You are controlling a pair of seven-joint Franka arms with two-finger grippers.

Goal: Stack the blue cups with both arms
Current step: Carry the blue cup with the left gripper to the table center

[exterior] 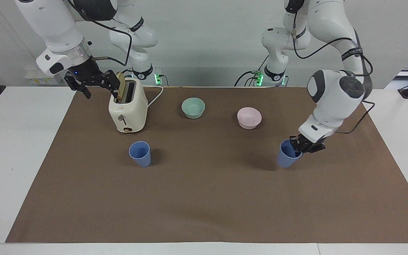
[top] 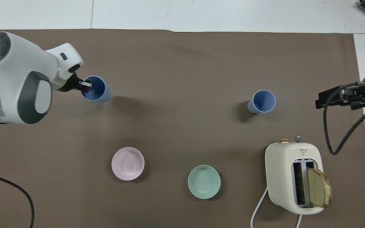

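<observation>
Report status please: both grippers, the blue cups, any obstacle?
Left gripper shut on held blue cup, tilted above the mat. Right gripper open, waiting by toaster. Second blue cup upright on mat. Nothing between the cups.

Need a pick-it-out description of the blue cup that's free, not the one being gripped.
Start at the cream toaster at the right arm's end of the brown mat. The free blue cup stands upright on the mat just farther from the robots than it. Its twin hangs tilted, pinched at the rim by the left gripper.

White arms (exterior: 328, 106), dark grey joint caps, black cables, black pincers, green lights at bases
</observation>
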